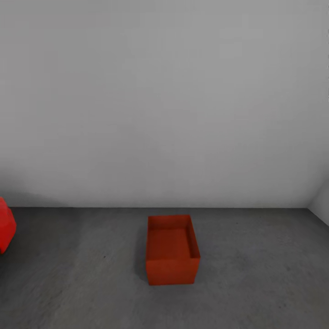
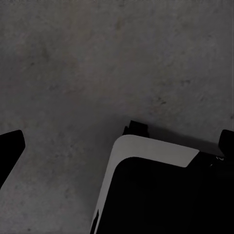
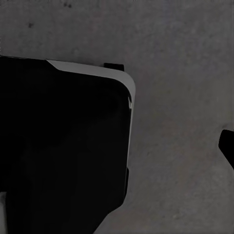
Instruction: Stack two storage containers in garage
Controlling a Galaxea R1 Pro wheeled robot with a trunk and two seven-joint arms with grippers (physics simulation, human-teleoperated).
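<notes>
One orange-red storage container (image 1: 172,250) stands open-topped and empty on the dark grey speckled floor (image 1: 256,274) of the garage, just in front of a plain white-grey wall (image 1: 164,100). The other container is out of view. In the left wrist view, my left gripper (image 2: 117,146) hangs over the floor with its black fingertips (image 2: 9,151) far apart at both picture edges, holding nothing. My right gripper (image 3: 117,146) shows one fingertip (image 3: 227,146) at the picture edge, equally wide, with nothing in it.
A rounded bright-red object (image 1: 5,226) sits at the left edge of the head view. The room's corner (image 1: 315,205) lies to the right. Both wrist views show the robot's black-and-white base (image 2: 156,185) (image 3: 63,146) on the concrete.
</notes>
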